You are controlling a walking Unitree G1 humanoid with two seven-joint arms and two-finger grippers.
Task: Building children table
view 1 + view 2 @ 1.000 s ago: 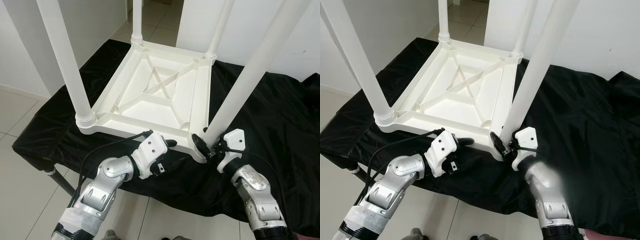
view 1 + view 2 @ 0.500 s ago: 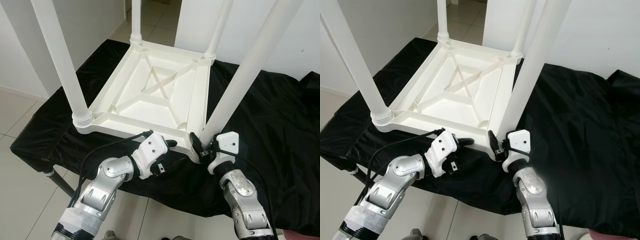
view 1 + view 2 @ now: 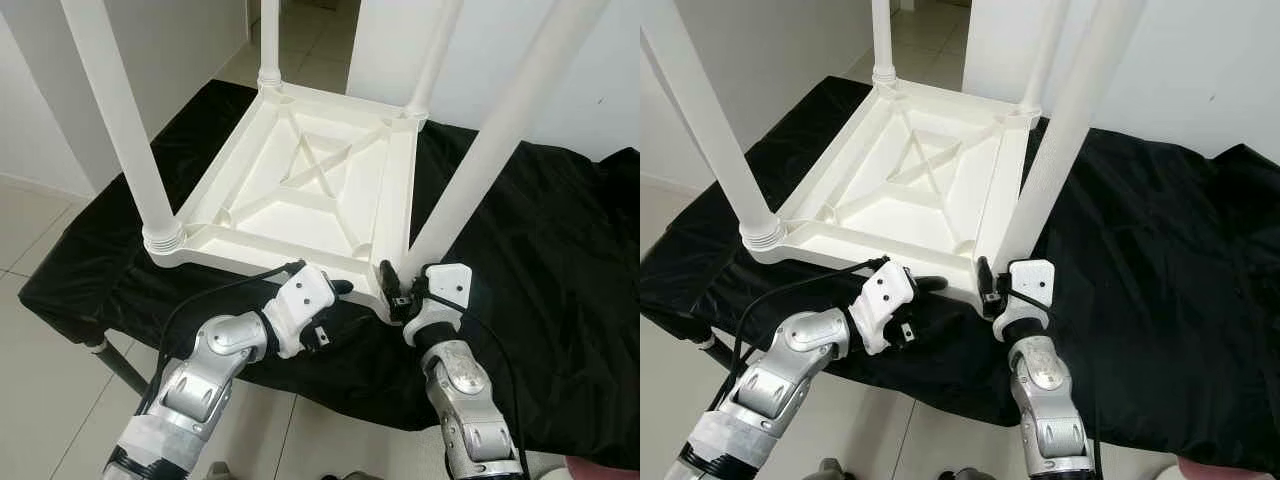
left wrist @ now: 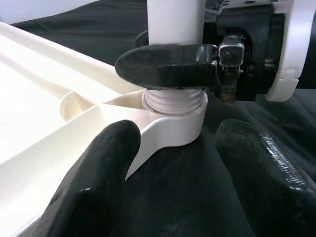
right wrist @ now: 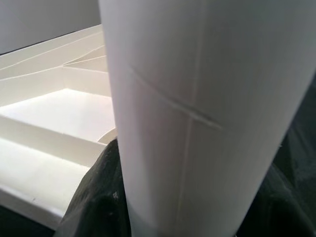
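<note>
The white children's table [image 3: 310,190] lies upside down on a counter draped in black cloth [image 3: 540,250], its ribbed underside facing up and its four round legs pointing upward. Taking the table as landmark and going from its left side to its right: the near left leg [image 3: 125,125] stands in a threaded collar at the near left corner, and the far left leg [image 3: 269,40] rises from the far left corner. The left end effector [image 3: 335,290] sits against the table's near edge, toward the near right corner, its two black fingers [image 4: 106,163] spread apart and gripping nothing, one lying over the white rim and the other on the cloth. The far right leg [image 3: 432,55] stands at the far right corner. At the near right corner, the right end effector [image 3: 392,292] is clenched around the base of the near right leg [image 3: 490,140], just above the threaded collar where that leg meets the corner socket. Pale floor tiles [image 3: 40,330] lie below the counter's left end.
</note>
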